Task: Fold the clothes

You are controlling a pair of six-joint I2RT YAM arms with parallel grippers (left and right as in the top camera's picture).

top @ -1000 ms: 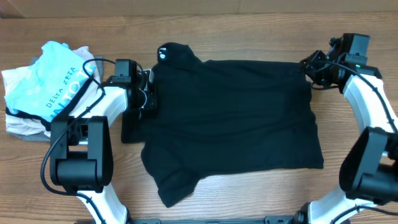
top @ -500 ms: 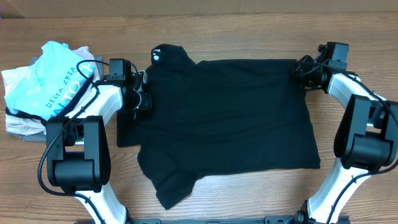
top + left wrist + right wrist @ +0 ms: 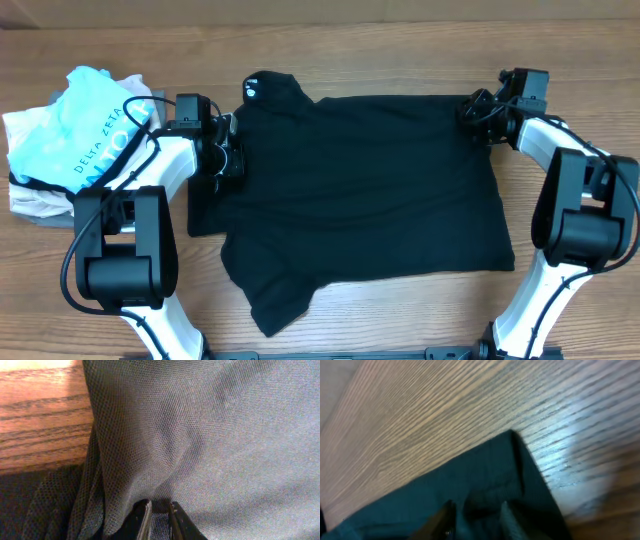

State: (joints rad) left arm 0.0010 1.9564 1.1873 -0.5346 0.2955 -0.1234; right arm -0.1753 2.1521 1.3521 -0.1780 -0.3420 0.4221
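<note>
Overhead shows you the black shirt (image 3: 370, 190) spread flat across the middle of the tabletop (image 3: 400, 50). Your left tool (image 3: 232, 160) is pinched together on a fold at the black shirt's left edge. Your right tool (image 3: 470, 112) is closing on its far right corner. A blue shirt (image 3: 85, 125) tops a pile (image 3: 35, 200) well to the left.

A light-blue lettered shirt (image 3: 85, 125) lies atop pale garments (image 3: 35, 200) on the wooden table (image 3: 400, 315).
</note>
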